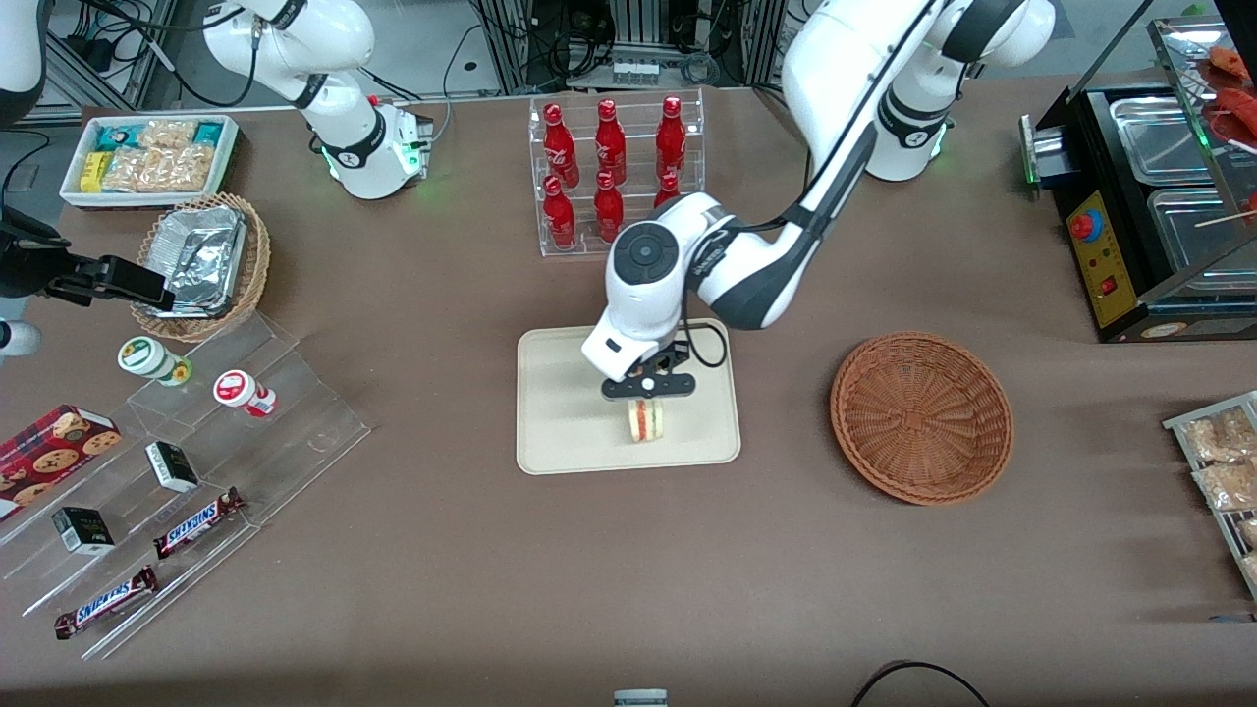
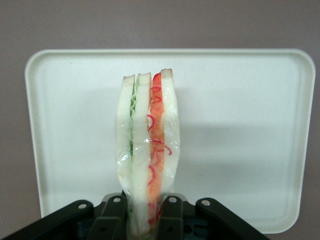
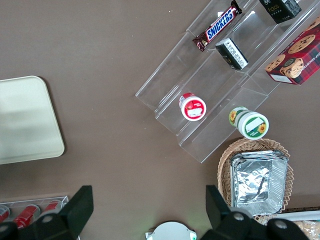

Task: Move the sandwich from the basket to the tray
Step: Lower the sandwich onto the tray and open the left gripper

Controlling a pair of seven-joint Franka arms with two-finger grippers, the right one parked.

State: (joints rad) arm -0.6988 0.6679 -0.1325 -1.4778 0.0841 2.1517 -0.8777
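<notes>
The sandwich [image 1: 646, 419] [image 2: 147, 150], a pale bread wedge with red and green filling, is held over the cream tray [image 1: 565, 412] [image 2: 240, 125]. My left gripper [image 1: 648, 401] [image 2: 146, 212] is shut on the sandwich, its dark fingers [image 2: 112, 215] pressing both bread faces. In the front view the sandwich sits low over the tray's middle; I cannot tell whether it touches the tray. The reddish-brown woven basket [image 1: 921, 416] stands empty beside the tray, toward the working arm's end of the table.
A clear rack of red bottles [image 1: 614, 172] stands farther from the front camera than the tray. Stepped clear shelves with snack bars and cups [image 1: 187, 471] and a foil-lined wicker basket [image 1: 201, 263] lie toward the parked arm's end. A black food warmer [image 1: 1159, 196] sits at the working arm's end.
</notes>
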